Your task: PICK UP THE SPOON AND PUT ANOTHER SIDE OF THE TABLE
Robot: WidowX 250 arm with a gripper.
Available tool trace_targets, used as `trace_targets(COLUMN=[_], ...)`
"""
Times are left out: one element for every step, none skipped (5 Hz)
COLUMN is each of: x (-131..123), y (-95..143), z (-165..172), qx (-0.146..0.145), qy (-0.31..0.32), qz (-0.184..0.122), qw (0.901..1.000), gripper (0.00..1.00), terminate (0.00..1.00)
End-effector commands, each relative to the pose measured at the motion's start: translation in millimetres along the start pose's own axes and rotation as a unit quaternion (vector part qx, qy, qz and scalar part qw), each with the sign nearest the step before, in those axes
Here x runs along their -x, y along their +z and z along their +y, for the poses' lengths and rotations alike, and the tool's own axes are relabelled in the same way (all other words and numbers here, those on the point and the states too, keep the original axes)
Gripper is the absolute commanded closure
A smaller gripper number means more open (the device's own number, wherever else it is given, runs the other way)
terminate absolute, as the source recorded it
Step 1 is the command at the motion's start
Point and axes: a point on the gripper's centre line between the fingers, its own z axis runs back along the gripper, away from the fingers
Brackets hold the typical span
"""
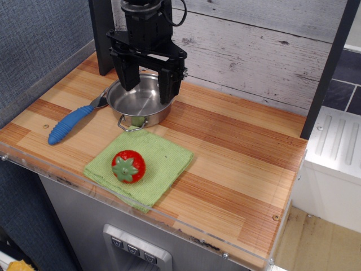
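The clear plastic front edge (73,183) of the desk (237,152) is running along the nearest side, sitting on a grey cabinet base (84,226). Just behind that edge, a green cloth (161,164) is lying flat on the striped wood, and a red strawberry with a green leafy top (128,166) is resting on the cloth's left part.

Further back and to the left, the spoon (70,124) is lying on the desk at a slant, its thick ribbed blue handle pointing toward the near left corner and its silvery head reaching up to the left side of a steel pot (138,101); whether the head is touching the pot cannot be told. Nothing is holding the spoon.

The pot is standing upright just behind the cloth, its loop handle facing the cloth's far edge, with something pale green showing at its near rim.

Above the pot, the black hand (148,76) is hanging with its two fingers spread apart, released and gripping nothing, one finger (127,73) over the pot's left rim and the other over its right.

Behind it a whitewashed plank wall (254,51) is closing the scene.
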Motion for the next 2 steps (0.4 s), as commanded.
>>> trace_targets(x=[0, 24], y=[0, 6], z=[0, 47], qx=[0.000, -0.005], qy=[0.000, 0.006], qz=[0.000, -0.004], qw=[1.0000, 1.0000], gripper=[0.00, 0.00], terminate=[0.00, 0.00])
